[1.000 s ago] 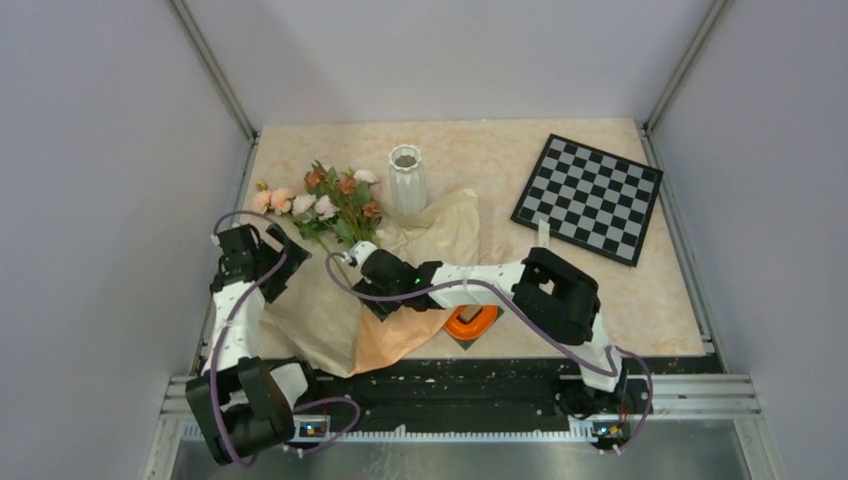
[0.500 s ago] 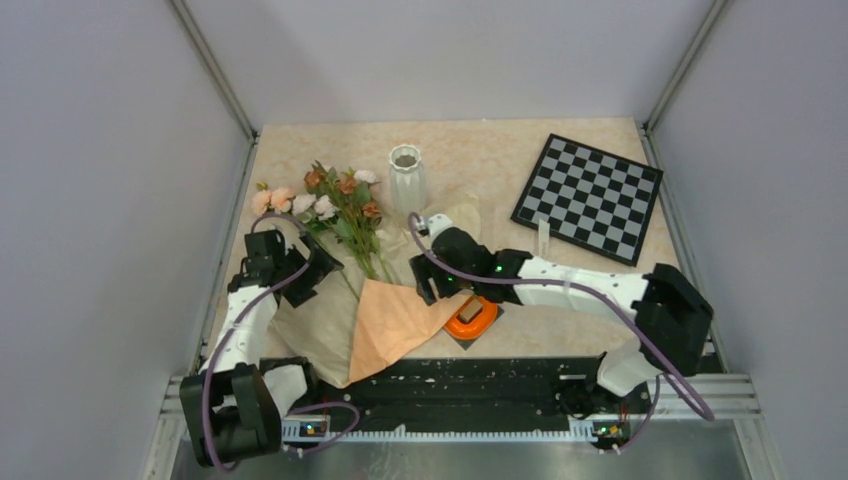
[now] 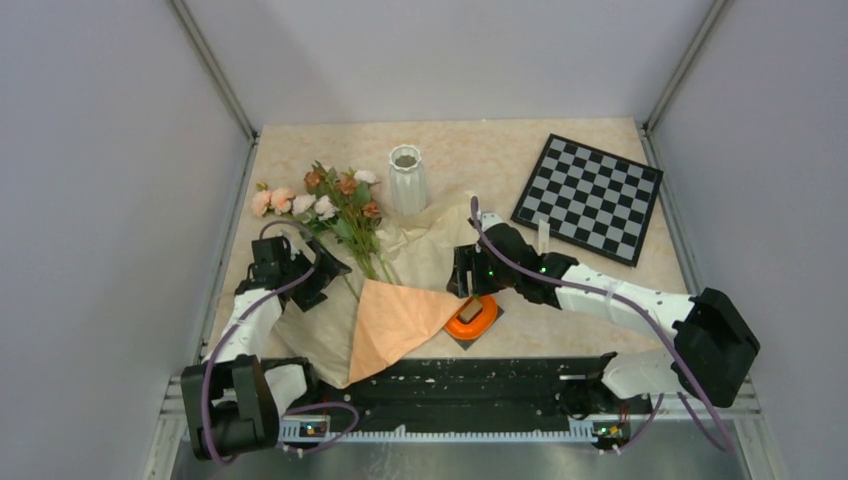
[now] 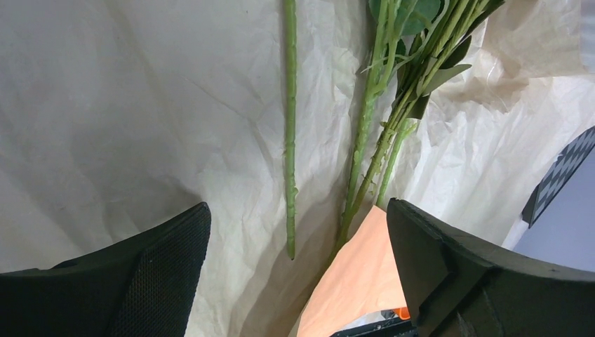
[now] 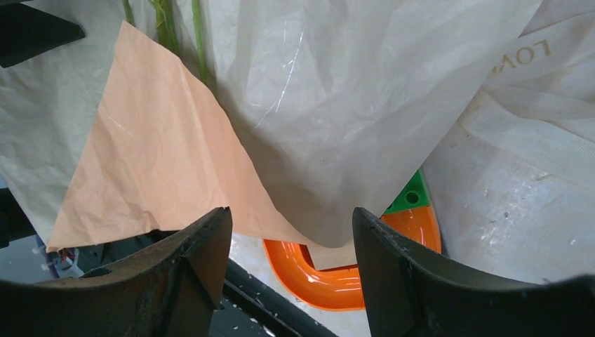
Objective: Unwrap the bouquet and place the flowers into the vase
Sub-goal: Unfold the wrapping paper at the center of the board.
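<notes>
right gripper [image 3: 462,283] has swung right, away from flowers [image 3: 330,205].

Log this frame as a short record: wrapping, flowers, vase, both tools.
paper: partly folded over the stem ends, the rest open
flowers: lying on the paper, stems pointing toward the near edge
vase: upright, no flowers in it
left tool: open, over the stems, holding nothing
right tool: open, over the paper's edge and the orange ring, holding nothing
</notes>
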